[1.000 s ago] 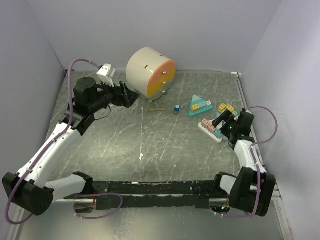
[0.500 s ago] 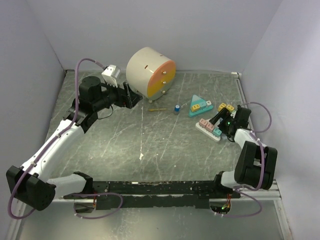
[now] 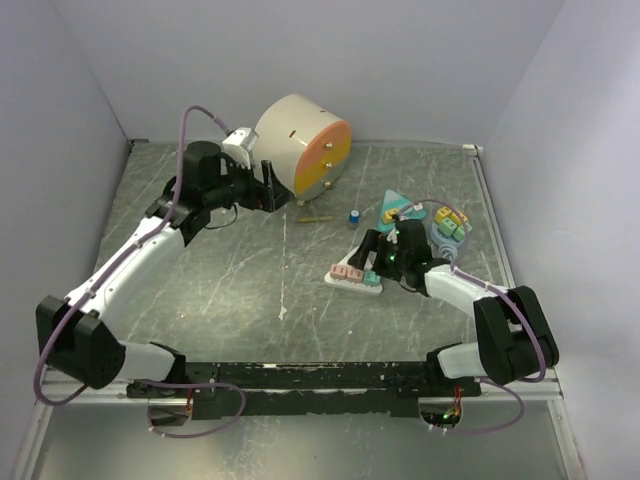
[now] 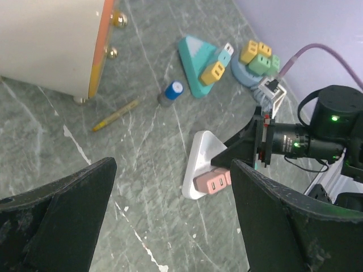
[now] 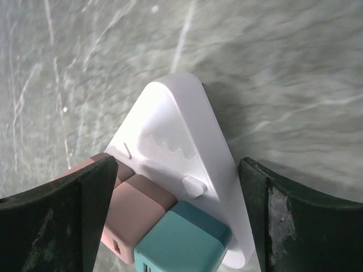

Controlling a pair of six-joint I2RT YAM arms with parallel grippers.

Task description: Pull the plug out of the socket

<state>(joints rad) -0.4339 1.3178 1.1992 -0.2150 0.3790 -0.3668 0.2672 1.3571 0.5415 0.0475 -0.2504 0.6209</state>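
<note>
Plugs [image 5: 142, 212] (pink pair, teal one) sit in white socket block [image 5: 187, 170] at table centre-right, between right gripper [image 5: 176, 221] wide-open jaws; left gripper [image 4: 170, 226], also wide, well apart.

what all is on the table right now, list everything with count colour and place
white socket block: 1, white triangle, centre-right, between right fingers
plugs: pink and teal, seated in white block
teal socket block: 1, teal triangle with yellow, teal and white plugs, back right
round socket base: 1, blue, with yellow and green plugs, far right
drum: 1, cream with orange face, back centre
cap: 1, blue, beside teal block
pencil: 1, yellow, before drum
left fingers: open, empty
right fingers: open, straddling white block
</note>
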